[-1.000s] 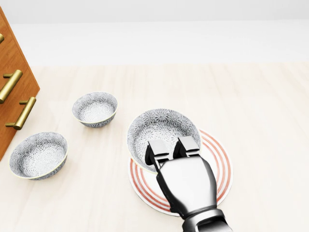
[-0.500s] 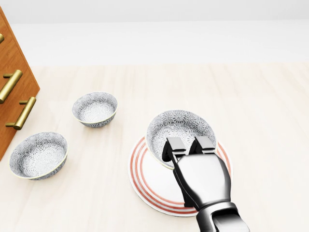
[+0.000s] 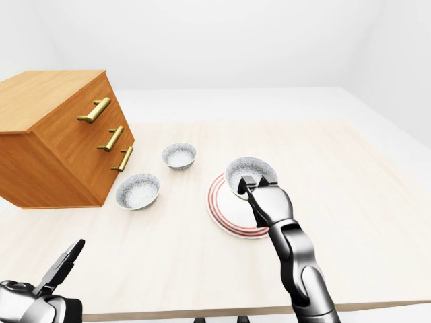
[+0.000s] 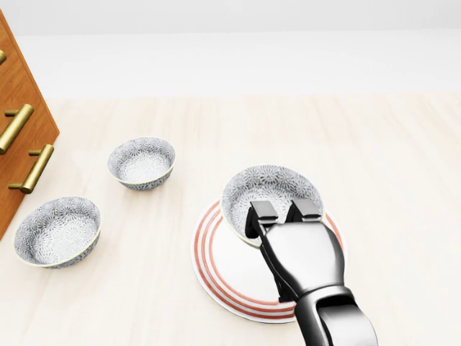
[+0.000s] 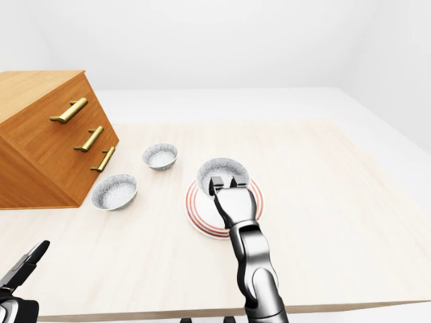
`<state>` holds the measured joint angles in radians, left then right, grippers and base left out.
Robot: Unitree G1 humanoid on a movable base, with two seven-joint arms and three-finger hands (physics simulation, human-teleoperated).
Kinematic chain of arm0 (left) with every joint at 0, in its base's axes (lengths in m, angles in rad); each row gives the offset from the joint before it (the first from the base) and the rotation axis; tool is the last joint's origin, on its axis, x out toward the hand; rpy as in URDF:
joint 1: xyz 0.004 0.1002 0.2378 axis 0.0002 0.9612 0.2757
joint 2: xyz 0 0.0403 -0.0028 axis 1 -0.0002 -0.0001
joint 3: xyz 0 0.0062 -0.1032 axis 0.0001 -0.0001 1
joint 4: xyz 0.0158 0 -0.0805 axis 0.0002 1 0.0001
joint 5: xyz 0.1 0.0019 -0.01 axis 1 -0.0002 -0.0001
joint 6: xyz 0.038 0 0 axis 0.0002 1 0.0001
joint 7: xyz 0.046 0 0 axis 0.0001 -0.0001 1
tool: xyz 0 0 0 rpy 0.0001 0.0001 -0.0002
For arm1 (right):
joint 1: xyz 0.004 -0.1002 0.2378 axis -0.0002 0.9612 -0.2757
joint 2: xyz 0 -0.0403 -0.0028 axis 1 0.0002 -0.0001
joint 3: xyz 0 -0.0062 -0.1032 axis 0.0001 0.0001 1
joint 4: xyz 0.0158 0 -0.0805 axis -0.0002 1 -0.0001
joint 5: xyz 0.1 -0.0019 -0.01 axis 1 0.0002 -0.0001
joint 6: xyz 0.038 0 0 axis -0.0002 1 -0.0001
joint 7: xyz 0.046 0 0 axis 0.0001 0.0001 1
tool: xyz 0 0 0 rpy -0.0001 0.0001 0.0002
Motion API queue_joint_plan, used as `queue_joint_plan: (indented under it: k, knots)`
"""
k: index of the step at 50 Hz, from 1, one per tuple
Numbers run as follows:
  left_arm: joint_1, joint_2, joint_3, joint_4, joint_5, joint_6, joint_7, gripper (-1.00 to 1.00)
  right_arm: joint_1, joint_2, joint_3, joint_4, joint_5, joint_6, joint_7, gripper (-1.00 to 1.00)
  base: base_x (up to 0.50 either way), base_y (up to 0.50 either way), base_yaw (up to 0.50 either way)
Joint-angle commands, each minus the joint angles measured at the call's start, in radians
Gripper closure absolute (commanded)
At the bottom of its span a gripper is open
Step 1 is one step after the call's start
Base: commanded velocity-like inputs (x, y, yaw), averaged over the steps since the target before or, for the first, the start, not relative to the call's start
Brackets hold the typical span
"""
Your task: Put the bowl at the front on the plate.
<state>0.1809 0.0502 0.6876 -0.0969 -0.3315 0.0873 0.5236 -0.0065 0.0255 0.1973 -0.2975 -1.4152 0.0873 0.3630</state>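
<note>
**Bowl centred over the plate**

If I let go here, the bowl (image 4: 271, 189) would drop onto the middle of the plate (image 4: 220, 277) (it only looks toward the plate's top edge in the head view because it is held up high). My right hand (image 4: 299, 254) is closed narrow, fingers pinching the bowl's lower rim.

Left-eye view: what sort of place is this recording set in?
Probably a bare simulated test room rather than a lived-in kitchen: a pale wooden table with a chest of drawers and a striped plate on it, and blank white walls around.
</note>
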Motion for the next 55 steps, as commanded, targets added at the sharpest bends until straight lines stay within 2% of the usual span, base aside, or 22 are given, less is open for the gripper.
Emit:
queue_joint_plan:
  k: [1,9,28,42,43,44,45,46,55]
  knots:
    - [0.0,0.001,-0.002,0.003,-0.001,0.0,0.0,-1.0,-0.028,0.005,-0.009,-0.003,-0.076,0.0,0.033,1.0,0.0,0.0,0.0]
    - [-0.003,0.003,-0.004,0.009,0.0,0.0,0.0,-1.0,-0.022,0.006,-0.014,-0.014,-0.082,0.0,0.045,1.0,0.0,0.0,0.0]
    - [0.001,0.001,-0.001,-0.005,-0.002,0.0,0.0,-1.0,0.003,0.003,-0.007,0.028,-0.036,0.0,-0.024,1.0,0.0,0.0,0.0]
    - [-0.009,0.004,-0.007,0.029,0.003,0.0,0.0,-1.0,0.024,-0.006,-0.006,0.022,-0.03,0.0,-0.033,1.0,0.0,0.0,0.0]
    - [-0.008,0.006,-0.009,0.03,0.002,0.0,0.0,-1.0,0.024,-0.006,-0.006,0.02,-0.032,0.0,-0.031,0.8,0.0,0.0,0.0]
    - [-0.008,0.007,-0.01,0.032,0.0,0.0,0.0,-1.0,0.022,-0.005,-0.006,0.015,-0.036,0.0,-0.031,-0.73,0.0,0.0,0.0]
    - [-0.008,0.007,-0.01,0.032,0.0,0.0,0.0,-1.0,0.022,-0.005,-0.006,0.015,-0.037,0.0,-0.031,-0.73,0.0,0.0,0.0]
    - [-0.007,0.008,-0.011,0.03,-0.001,0.0,0.0,-1.0,0.02,-0.005,-0.007,0.017,-0.037,0.0,-0.032,-1.0,0.0,0.0,0.0]
    - [-0.002,0.006,-0.01,0.016,-0.001,0.0,0.0,-1.0,0.01,-0.007,-0.015,-0.005,-0.054,0.0,-0.003,-1.0,0.0,0.0,0.0]
